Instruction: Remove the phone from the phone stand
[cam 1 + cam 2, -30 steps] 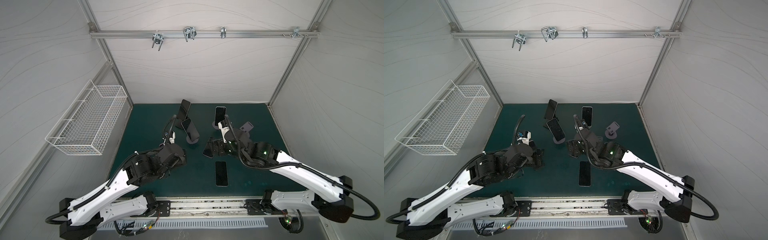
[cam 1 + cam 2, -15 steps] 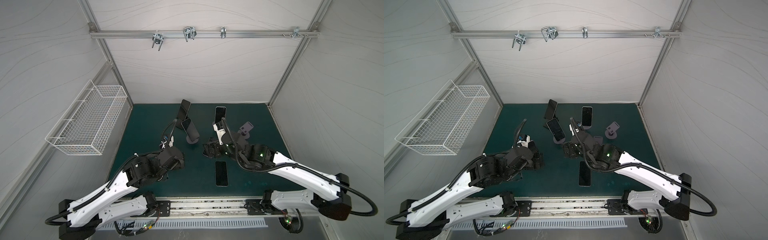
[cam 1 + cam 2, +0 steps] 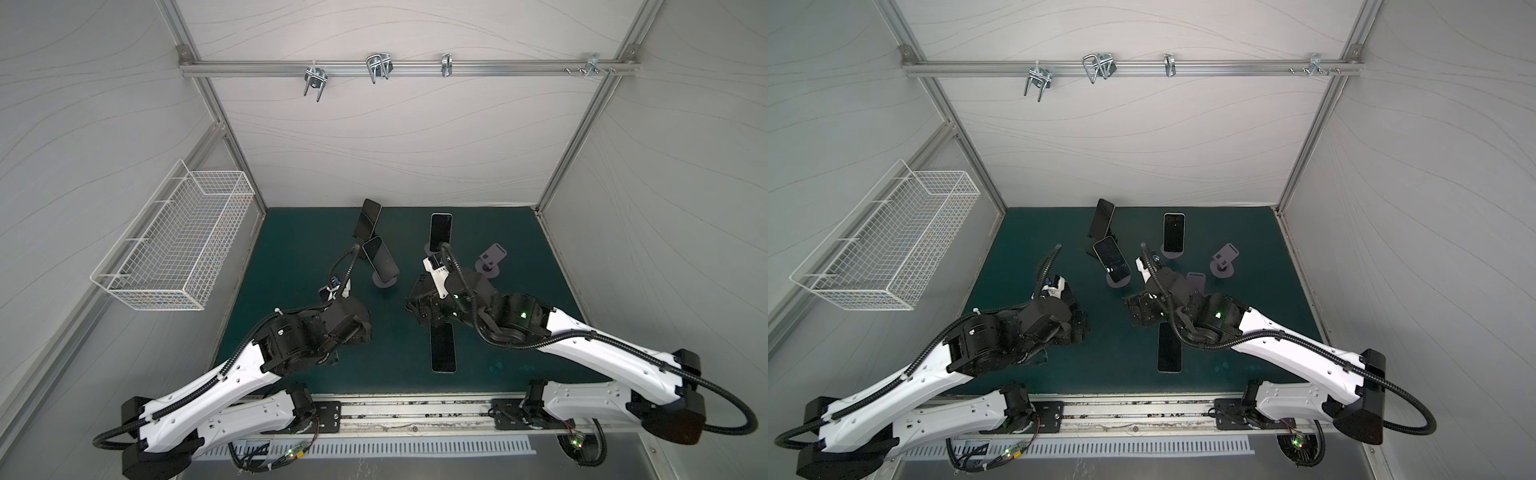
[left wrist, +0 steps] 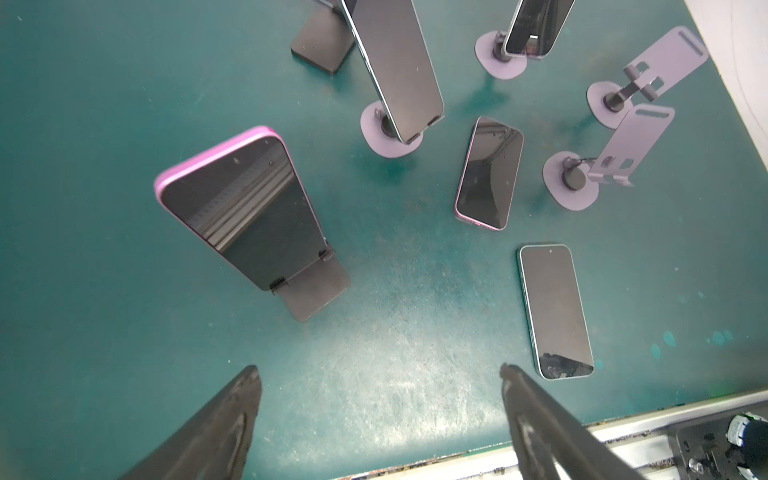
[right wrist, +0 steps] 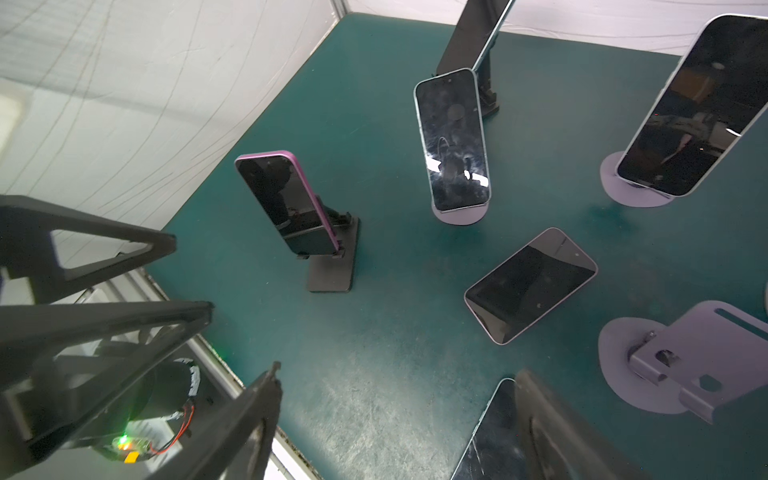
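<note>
A pink-edged phone [image 4: 241,208] leans on a black phone stand [image 4: 318,291], also seen in the right wrist view as the pink phone [image 5: 286,203] on its stand [image 5: 332,270]. In both top views my left arm hides it. My left gripper [image 4: 378,370] is open and empty, hovering over bare mat short of that stand. My right gripper [image 5: 397,376] is open too, low over the mat, one finger [image 5: 540,415] above a flat phone [image 5: 490,436]. Other phones stand on purple stands: one [image 3: 380,257] at centre, one [image 3: 440,230] behind my right gripper [image 3: 419,307].
A further phone [image 3: 369,218] leans on a black stand at the back. Two empty purple stands [image 4: 648,66] [image 4: 615,153] sit to the right. Two phones lie flat on the green mat [image 4: 124,104]: a pink-edged one [image 4: 490,172] and a blue-edged one [image 4: 555,311]. A wire basket [image 3: 178,245] hangs on the left wall.
Both grippers have drawn back toward the front of the mat, the right one also shifting left. Both stay open and empty.
</note>
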You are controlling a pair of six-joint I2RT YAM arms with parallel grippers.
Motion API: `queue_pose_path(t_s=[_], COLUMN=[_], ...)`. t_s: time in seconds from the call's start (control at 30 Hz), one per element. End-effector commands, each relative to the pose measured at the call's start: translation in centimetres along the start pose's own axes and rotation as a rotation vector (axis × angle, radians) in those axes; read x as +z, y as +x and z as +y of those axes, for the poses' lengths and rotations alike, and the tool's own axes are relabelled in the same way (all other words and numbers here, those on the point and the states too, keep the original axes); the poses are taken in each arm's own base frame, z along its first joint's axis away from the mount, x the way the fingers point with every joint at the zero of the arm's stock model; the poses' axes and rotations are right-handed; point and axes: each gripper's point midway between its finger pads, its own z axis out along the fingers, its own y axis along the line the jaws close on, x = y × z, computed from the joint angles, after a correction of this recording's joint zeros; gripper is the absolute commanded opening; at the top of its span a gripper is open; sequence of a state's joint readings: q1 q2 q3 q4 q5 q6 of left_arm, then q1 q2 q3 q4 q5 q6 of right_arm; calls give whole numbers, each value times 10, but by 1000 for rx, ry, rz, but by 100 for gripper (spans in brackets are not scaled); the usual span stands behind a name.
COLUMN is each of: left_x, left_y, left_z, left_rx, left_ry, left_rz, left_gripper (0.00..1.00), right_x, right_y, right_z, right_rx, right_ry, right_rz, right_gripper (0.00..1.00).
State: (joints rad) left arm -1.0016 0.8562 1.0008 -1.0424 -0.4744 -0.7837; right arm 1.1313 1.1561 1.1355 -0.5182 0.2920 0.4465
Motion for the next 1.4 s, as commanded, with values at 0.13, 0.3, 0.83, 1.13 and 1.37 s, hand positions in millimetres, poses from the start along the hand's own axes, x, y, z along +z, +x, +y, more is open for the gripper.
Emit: queue_pose_path(t_s=[0.13, 0.3, 0.83, 1.13, 1.37], left_x=[7, 12, 7, -12, -19], left_y=[7, 14, 16, 1, -7], left_z=[11, 26, 51, 69, 74], left_rx=[-81, -128, -151, -187, -210], left_ry=[-45, -112, -241, -279, -295], left_rz=[-4, -8, -25, -110, -144], left_gripper=[91, 92, 99, 99, 99], right_x=[1, 7, 28, 44, 71], right_y=[2, 13, 25, 21, 16], right_z=[19, 24, 54, 74, 79], right_rx=[-9, -2, -46, -78, -79], right_ry=[-91, -103, -161, -203, -153], right_rz=[-1, 16, 46, 21, 36], right_gripper=[89, 89, 89, 90, 92])
